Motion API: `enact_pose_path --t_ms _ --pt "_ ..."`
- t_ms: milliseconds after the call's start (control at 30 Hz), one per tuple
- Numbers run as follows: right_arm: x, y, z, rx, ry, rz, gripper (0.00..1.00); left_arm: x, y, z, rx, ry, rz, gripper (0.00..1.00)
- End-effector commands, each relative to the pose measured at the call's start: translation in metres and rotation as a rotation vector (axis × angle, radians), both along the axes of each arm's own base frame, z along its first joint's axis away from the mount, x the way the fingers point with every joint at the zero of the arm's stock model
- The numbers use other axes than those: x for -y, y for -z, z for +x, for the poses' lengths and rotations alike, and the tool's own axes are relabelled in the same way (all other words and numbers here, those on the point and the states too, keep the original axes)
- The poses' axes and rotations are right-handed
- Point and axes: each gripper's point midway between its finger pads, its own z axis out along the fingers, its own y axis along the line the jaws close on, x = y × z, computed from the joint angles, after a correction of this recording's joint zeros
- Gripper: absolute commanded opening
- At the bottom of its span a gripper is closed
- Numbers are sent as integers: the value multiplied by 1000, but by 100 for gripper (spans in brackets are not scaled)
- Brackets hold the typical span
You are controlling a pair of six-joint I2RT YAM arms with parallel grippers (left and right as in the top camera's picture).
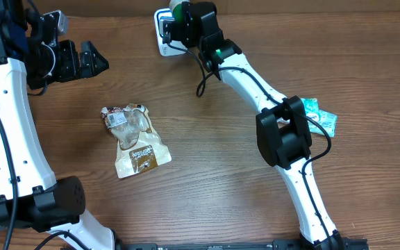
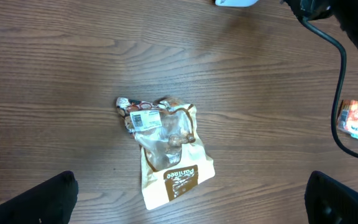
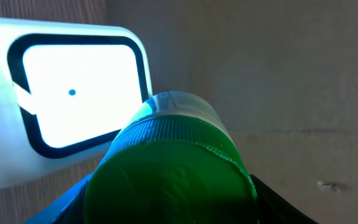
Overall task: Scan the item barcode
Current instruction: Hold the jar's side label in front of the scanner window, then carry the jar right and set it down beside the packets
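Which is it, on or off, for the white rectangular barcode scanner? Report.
On. The white rectangular scanner glows brightly inside its black frame, with a blue dot at the centre.

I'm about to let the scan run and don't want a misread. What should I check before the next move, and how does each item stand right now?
1. Right gripper jaws closed on the green-capped bottle: ok.
2. Scanner window lit: ok.
3. Bottle held close beside the scanner window: ok.
4. Barcode turned toward the window: cannot tell; only the cap end shows.
5. Left gripper open, holding nothing, apart from the snack bag: ok.
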Motion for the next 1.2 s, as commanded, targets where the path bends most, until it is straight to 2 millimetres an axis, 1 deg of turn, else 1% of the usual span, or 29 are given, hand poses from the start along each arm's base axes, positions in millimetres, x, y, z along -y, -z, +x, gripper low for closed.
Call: enact_pose_path --t_ms 0,367,500,633,733,900,1000,1167 --pt "0 -27 2 66 -15 -7 38 4 -8 -1 27 24 4 99" --pt "-8 -46 4 133 -30 32 38 4 -8 -1 27 24 4 100" --pt "-10 -48 4 143 -33 37 38 4 -8 -1 27 24 4 100" --pt "-14 -49 2 146 -39 39 38 4 -8 -1 27 24 4 100" --pt "-20 -57 -1 158 -52 48 38 4 -8 -1 27 24 4 100" --pt "-30 -83 -16 144 -107 87 38 4 -8 -1 27 24 4 100" --pt "-37 -105 -34 67 -135 185 38 4 -8 -1 27 24 4 100" --pt "-38 -150 -75 -117 -121 381 38 4 -8 -1 27 24 4 100"
